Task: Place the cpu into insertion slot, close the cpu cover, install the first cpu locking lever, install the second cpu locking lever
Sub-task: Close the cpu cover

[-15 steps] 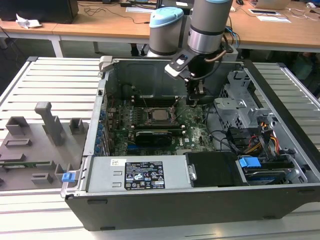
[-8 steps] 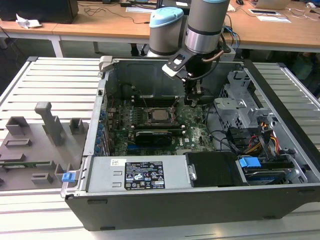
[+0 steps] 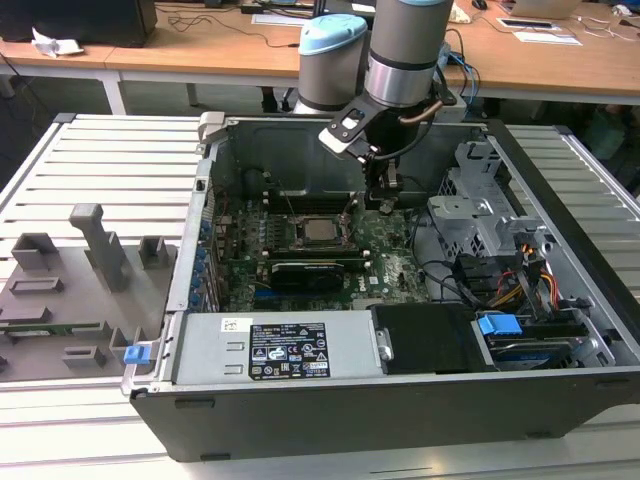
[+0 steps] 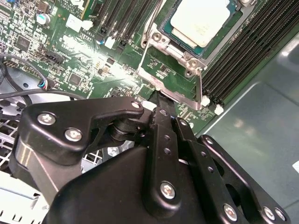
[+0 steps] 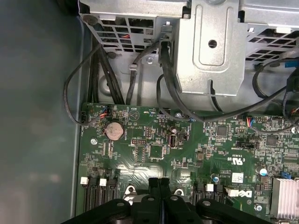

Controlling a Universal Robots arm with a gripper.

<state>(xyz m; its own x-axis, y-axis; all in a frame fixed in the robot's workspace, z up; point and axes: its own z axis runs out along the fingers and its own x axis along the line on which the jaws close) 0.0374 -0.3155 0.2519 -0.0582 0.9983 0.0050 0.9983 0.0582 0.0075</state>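
Observation:
The cpu (image 3: 320, 231) (image 4: 198, 21) lies flat in the insertion slot (image 3: 318, 246) on the green board, silver top up. The cpu cover (image 4: 164, 46), a thin metal frame, stands open, swung up off the chip. A thin lever rod (image 4: 201, 86) runs along one edge of the socket, and I cannot tell if it is latched. My gripper (image 3: 388, 205) (image 4: 161, 99) (image 5: 159, 181) hangs just above the board at the socket's corner, to the exterior view's right of the chip. Its fingers are shut, pressed together with nothing between them.
A long black card (image 3: 305, 272) sits in front of the socket. Memory slots (image 4: 247, 46) flank it. The metal drive cage (image 3: 480, 190) (image 5: 210, 46) and loose black cables (image 5: 163, 84) crowd the exterior view's right. The case walls (image 3: 210, 190) enclose the board.

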